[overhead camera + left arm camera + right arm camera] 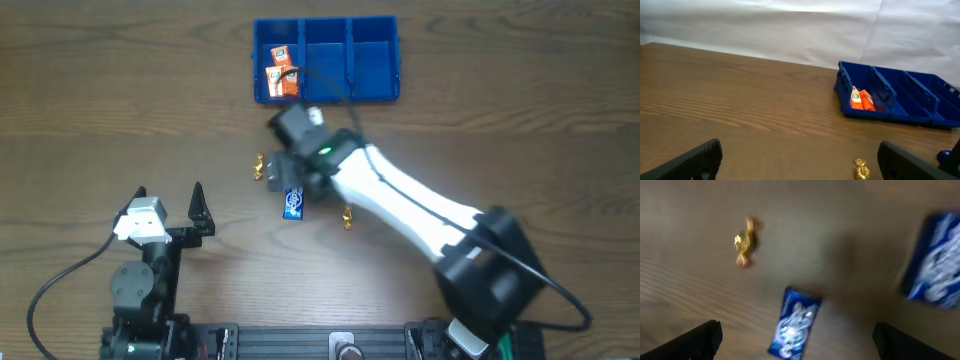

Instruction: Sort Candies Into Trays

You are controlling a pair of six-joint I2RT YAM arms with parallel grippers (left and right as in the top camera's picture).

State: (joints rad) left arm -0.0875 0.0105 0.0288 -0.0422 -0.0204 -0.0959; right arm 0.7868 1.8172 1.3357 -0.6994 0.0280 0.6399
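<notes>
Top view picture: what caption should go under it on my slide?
Right gripper open above a blue candy, gold candies nearby, orange candies already in the blue tray.

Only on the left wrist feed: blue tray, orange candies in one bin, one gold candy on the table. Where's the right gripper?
Observer: The right gripper is out over the table in front of the tray, open, above a blue candy.
Operator: Any other blue ones?
Observer: Yes. The right wrist view shows a second blue candy lying beside the first.
Operator: More gold than my one?
Observer: Two in the top view: a gold candy to the left of the right gripper, and a second gold candy to its right.
</notes>
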